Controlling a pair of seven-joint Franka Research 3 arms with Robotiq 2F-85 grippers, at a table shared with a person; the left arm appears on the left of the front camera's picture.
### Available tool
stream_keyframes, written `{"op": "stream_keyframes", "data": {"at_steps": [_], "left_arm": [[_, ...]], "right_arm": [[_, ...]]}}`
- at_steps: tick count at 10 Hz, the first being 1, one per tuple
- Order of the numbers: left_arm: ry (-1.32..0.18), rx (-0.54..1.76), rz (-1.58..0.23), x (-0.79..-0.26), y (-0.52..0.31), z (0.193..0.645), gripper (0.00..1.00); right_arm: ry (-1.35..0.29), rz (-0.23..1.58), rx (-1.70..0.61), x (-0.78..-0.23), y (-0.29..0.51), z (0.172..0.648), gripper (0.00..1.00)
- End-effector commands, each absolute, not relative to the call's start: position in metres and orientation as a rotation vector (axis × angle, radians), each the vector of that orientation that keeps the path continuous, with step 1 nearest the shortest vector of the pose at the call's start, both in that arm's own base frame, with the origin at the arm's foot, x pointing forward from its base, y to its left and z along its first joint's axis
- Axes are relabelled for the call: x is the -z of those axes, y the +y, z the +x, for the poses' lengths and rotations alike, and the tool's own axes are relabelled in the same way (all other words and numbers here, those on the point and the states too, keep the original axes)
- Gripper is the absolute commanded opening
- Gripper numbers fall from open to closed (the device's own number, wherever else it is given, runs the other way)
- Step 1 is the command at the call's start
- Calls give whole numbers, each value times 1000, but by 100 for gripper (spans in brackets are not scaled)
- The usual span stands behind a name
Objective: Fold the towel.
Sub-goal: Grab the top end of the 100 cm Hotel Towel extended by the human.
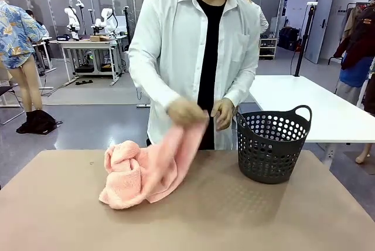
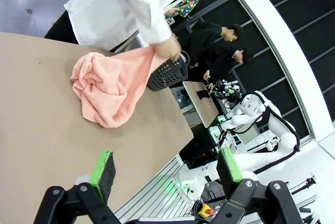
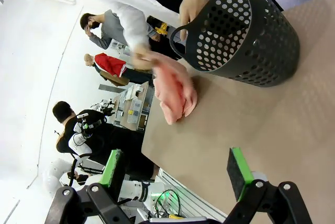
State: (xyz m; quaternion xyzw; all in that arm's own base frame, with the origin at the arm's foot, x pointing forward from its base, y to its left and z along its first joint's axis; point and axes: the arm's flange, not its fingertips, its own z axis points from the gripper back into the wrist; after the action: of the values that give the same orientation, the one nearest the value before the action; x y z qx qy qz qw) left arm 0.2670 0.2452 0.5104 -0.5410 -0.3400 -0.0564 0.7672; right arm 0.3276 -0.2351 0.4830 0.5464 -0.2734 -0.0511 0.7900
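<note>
My left end effector (image 2: 166, 166) and right end effector (image 3: 175, 167) both stand with jaws wide apart, holding nothing. The towel (image 1: 137, 175) lies bunched on the tabletop (image 1: 246, 216), to my left of the basket (image 1: 272, 145). One corner of it is lifted in the person's hand (image 1: 186, 111).

Person (image 1: 176, 75) wore a long-sleeved white shirt (image 1: 158, 46) with a collar, open down the front over a black top (image 1: 210, 40), cuffs buttoned at the wrists. Left gripper (image 2: 166, 167) and right gripper (image 3: 175, 167) were both black, with jointed link fingers, pale round pivot pins, and bright green pads (image 2: 100, 166) at the tips.
</note>
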Motion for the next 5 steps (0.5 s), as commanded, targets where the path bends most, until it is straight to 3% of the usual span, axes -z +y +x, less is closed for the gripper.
{"op": "stream_keyframes", "data": {"at_steps": [1,5], "left_arm": [[-756,134,-1190,-512,247,268,100],[-756,134,-1190,-512,247,268,100]], "right_arm": [[-599,1182,100,-484,-236,329,100],[-599,1182,100,-484,-236,329,100]]}}
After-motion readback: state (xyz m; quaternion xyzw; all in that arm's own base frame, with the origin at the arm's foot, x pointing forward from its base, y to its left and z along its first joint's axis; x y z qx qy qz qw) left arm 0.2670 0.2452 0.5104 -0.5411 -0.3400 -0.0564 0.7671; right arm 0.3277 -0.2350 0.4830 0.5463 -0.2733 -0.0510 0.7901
